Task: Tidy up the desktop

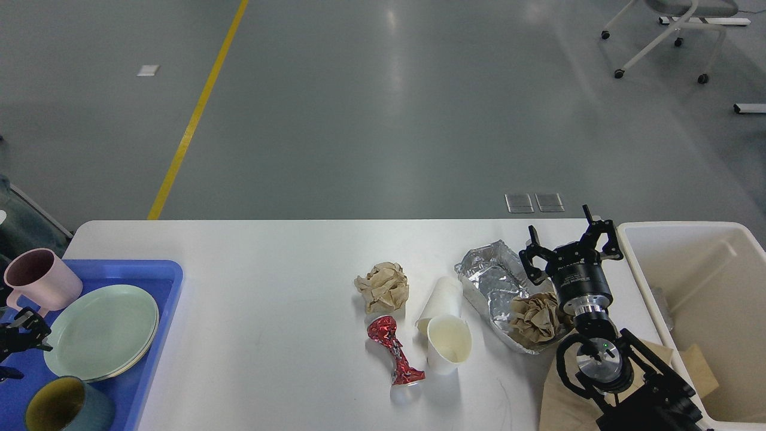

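Observation:
The white desktop point(269, 299) holds litter in its middle: a crumpled brown paper ball point(383, 287), a crushed red can point(395, 353), and two white paper cups, one lying down point(441, 299) and one facing me point(447, 344). A crumpled foil tray point(494, 281) holds another brown paper ball point(534, 317). My right gripper point(568, 239) is open and empty, just right of the foil tray's far end. My left gripper point(21, 344) is at the left edge beside the green plate point(102, 332), open and apart from it.
A blue tray point(161, 275) at the left holds the stacked plates, a pink mug point(39, 281) and a dark mug point(69, 407). A cream-white bin point(634, 257) stands at the right. A brown sheet point(559, 401) lies under my right arm.

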`<move>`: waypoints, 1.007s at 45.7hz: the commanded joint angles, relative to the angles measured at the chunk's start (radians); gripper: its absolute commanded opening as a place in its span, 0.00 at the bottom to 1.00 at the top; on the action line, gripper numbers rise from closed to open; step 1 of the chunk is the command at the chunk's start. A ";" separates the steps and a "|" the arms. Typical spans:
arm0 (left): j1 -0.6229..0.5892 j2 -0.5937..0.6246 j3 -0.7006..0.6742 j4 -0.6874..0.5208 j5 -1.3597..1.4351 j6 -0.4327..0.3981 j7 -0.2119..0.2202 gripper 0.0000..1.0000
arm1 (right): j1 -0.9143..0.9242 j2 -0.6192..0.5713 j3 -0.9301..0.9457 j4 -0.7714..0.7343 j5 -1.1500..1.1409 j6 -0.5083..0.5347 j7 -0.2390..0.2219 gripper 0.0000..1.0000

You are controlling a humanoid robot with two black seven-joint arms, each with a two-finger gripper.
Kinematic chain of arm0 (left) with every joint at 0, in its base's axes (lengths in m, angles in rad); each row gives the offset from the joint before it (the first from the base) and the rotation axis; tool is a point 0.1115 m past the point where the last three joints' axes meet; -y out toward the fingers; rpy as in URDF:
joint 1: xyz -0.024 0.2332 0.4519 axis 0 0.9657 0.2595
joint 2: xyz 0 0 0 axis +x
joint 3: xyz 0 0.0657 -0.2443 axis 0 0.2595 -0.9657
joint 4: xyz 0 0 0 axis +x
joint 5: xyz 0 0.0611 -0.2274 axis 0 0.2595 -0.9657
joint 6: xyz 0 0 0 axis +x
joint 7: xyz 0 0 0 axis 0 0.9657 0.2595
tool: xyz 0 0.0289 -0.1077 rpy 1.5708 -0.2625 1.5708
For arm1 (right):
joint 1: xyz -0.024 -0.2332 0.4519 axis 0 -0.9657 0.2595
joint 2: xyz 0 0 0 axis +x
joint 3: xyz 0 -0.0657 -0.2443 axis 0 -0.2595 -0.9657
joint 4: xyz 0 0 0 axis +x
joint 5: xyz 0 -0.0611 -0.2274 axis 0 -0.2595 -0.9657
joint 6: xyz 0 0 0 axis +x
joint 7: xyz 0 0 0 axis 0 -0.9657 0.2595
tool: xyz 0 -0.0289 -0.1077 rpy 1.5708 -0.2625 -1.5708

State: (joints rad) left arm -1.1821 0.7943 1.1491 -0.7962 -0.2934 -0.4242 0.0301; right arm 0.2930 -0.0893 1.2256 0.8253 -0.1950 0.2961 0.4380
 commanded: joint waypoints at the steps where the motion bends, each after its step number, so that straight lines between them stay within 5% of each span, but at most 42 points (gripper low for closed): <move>1: -0.001 0.002 0.001 0.000 0.004 0.024 0.001 0.72 | 0.000 0.000 0.000 0.000 0.000 0.000 -0.001 1.00; 13: -0.056 0.011 0.006 0.000 0.016 0.018 0.017 0.87 | 0.000 0.000 0.000 0.000 0.000 0.000 -0.001 1.00; 16: -0.109 0.019 0.001 -0.003 0.013 0.007 0.016 0.95 | 0.000 0.000 0.000 0.000 0.000 0.000 0.001 1.00; 24: -0.295 0.055 -0.075 -0.005 0.011 -0.047 0.002 0.96 | 0.000 0.000 0.000 0.000 0.000 0.000 0.001 1.00; 35: -0.206 0.077 -0.411 0.014 0.016 -0.045 -0.004 0.96 | 0.000 0.000 0.000 0.000 0.000 0.000 0.001 1.00; 46: -0.022 0.066 -0.945 0.040 0.014 -0.050 -0.031 0.96 | 0.000 0.000 0.000 0.000 0.000 0.000 0.001 1.00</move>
State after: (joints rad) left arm -1.3091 0.8711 0.4281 -0.7658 -0.2775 -0.4720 0.0148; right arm 0.2930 -0.0897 1.2256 0.8253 -0.1949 0.2961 0.4382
